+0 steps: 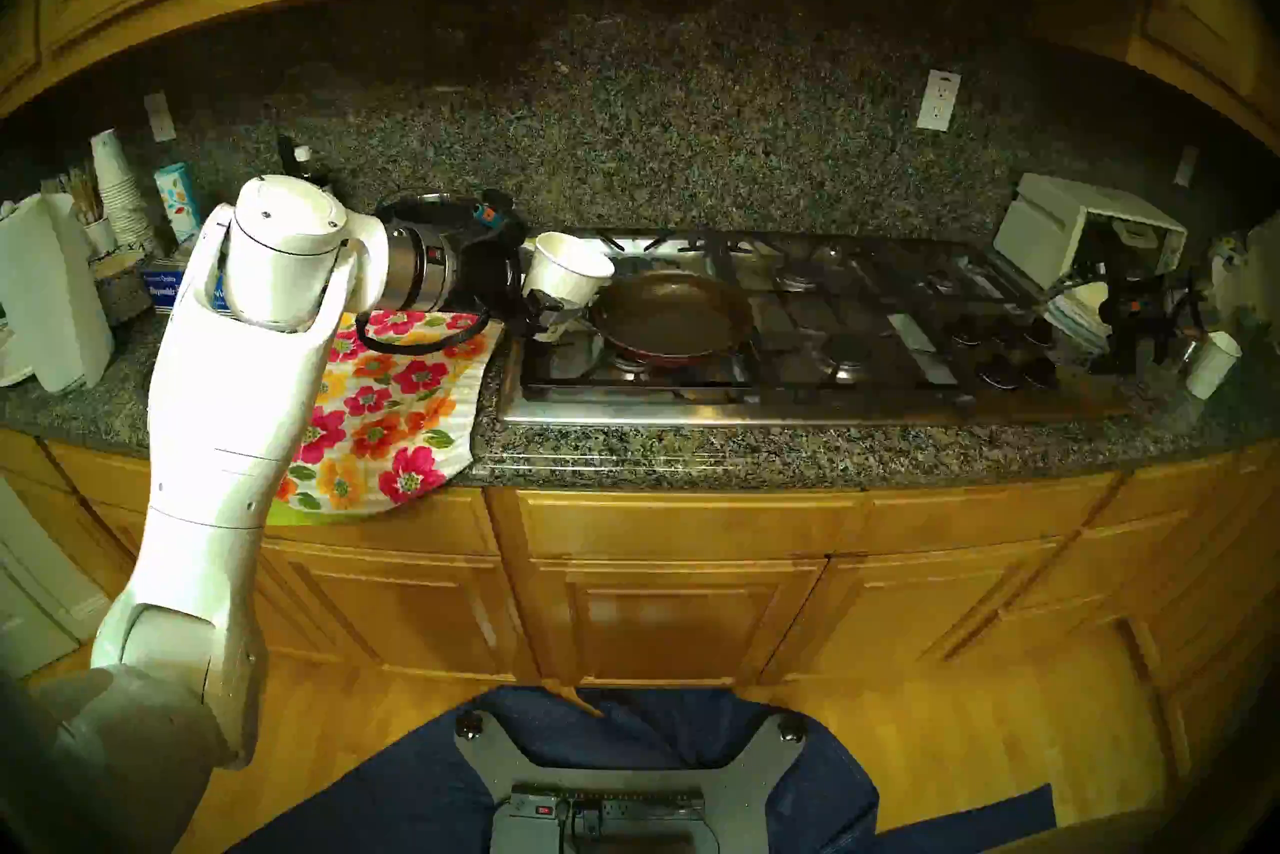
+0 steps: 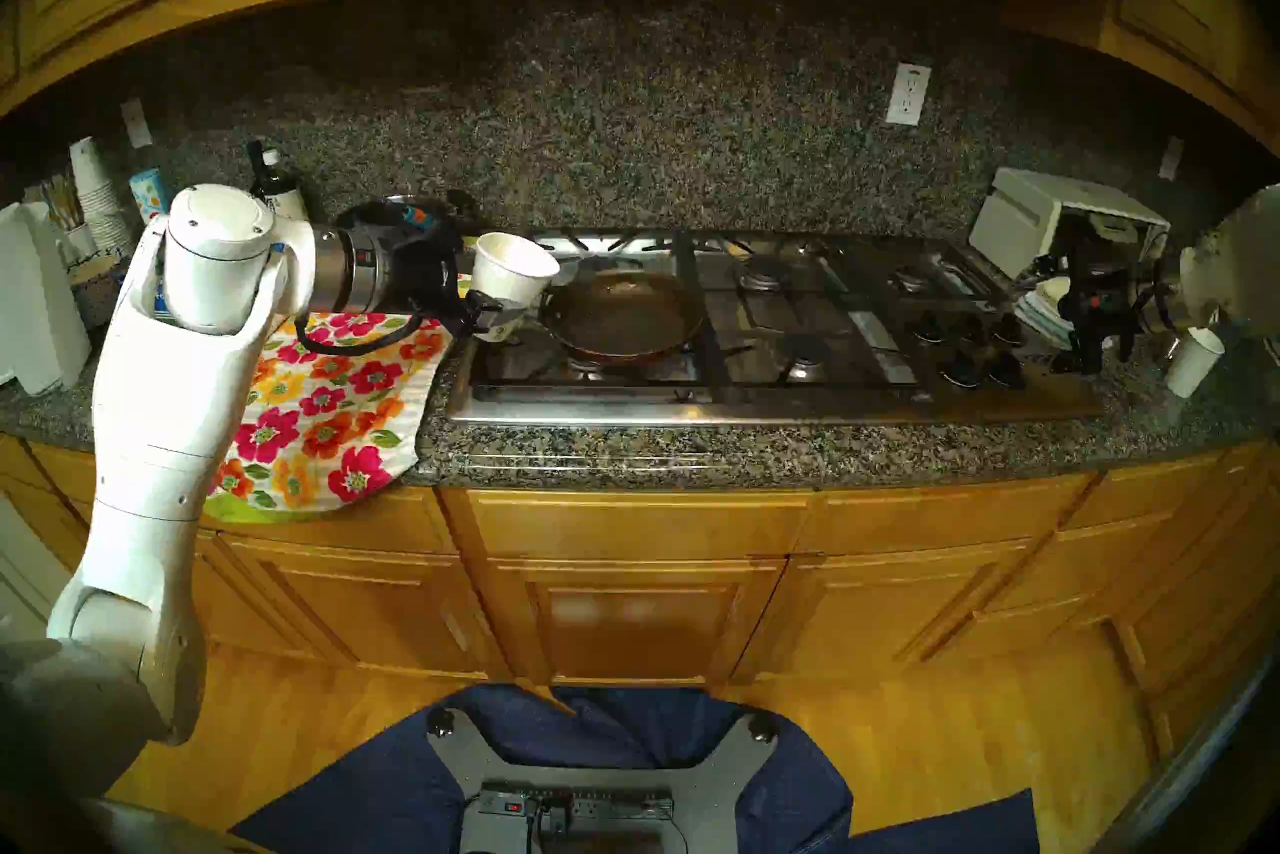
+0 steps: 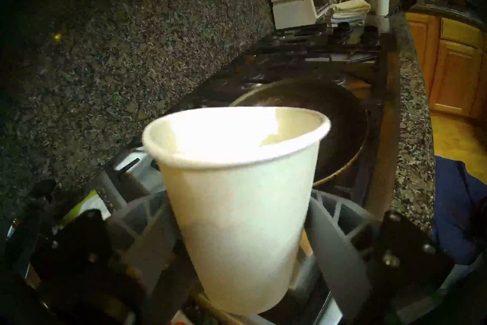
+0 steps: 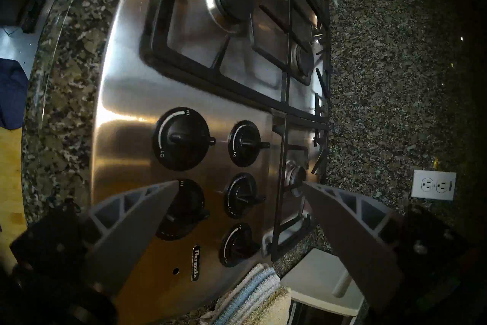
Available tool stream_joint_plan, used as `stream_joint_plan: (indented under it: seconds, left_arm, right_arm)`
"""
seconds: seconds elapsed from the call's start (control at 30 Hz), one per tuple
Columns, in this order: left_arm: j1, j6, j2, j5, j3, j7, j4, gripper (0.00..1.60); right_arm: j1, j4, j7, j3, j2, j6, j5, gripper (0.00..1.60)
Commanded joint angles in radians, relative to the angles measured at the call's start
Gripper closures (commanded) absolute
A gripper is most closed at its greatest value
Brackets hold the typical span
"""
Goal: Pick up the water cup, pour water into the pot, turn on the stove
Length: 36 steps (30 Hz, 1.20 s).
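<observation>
White paper makes up the water cup [image 1: 569, 272], and the left gripper [image 1: 547, 305] has its two fingers pinched tight on the cup's lower half, one on each side. One white arm [image 1: 228, 402] reaches in from the left to hold it up. The cup hangs in the air, tipped a little toward the right, at the left edge of the pot [image 1: 675, 312]. From the left wrist view the cup's open mouth [image 3: 234, 132] sits in front of the pot's dark inside [image 3: 342, 116]. I cannot tell if any water is in the cup. The pot rests on the front left burner of the stove [image 1: 817, 409], which is shiny steel with black grates. Five black knobs [image 4: 181, 139] show in the right wrist view, two in one row and three in the other. The right gripper [image 4: 238, 183] hangs over those knobs with its two fingers spread wide apart and nothing between them. One more white cup [image 1: 1212, 364] stands on the counter to the right of the stove. One flowery cloth [image 1: 388, 409] lies on the counter to the left of the stove, and one white toaster oven [image 1: 1080, 232] sits at the back on the right.
</observation>
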Motion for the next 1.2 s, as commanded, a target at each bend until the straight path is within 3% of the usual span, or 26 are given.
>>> stream_joint_plan:
  seconds: [0.0,0.67,1.17]
  left_arm:
    - [-0.066,0.006,0.05,-0.041,0.024,-0.099,-0.045,0.4]
    - [-0.175,0.065,0.11,-0.147,0.159,-0.049,0.027,0.4]
    - [-0.262,0.062,0.139,-0.17,0.238,-0.021,0.061,0.46]
  right_arm:
    - [0.024,0.02,-0.01,0.002,-0.007,0.002,0.005,0.0]
    - [0.024,0.019,-0.009,0.003,-0.007,0.002,0.005,0.0]
    - [0.024,0.019,-0.009,0.003,-0.008,0.002,0.005,0.0]
